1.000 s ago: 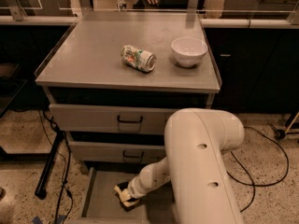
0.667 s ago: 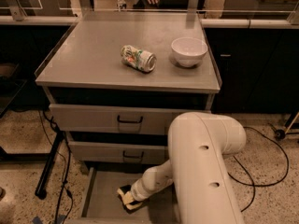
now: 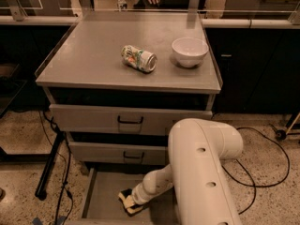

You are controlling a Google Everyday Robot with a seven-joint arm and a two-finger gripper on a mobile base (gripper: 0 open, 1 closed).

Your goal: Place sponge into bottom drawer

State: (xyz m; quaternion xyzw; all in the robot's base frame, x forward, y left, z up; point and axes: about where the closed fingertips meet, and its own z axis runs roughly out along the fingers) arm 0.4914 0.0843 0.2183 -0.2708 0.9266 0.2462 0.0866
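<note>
Though the job looks all but finished, we see the grey cabinet's counter [image 3: 93,55] filling the upper half of the view, its front edge running above two closed drawer fronts [image 3: 84,118] with black handles. The robot's white arm [image 3: 206,172] bulks in below the counter's front right corner and bends its forearm down and left into the bottom drawer [image 3: 103,203], which stands pulled out beneath the front edge. On the counter, a white bowl [image 3: 190,51] sits near the right edge. A printed can [image 3: 138,58] lies on its side about midway between the left and right edges. Neither belongs to the job.

The yellow sponge [image 3: 132,207] is at the tip of the gripper [image 3: 127,199], on or just over the drawer floor. It lies roughly under the middle of the counter's front edge and apart from the drawer's left wall. Whether the gripper clamps the sponge or has let it go, we cannot tell.

We judge the placing nearly done. A good finish sets the pad flat on the floor, releases it fully, then lifts straight up, clear of the drawer front above, so nothing drags it back out.
</note>
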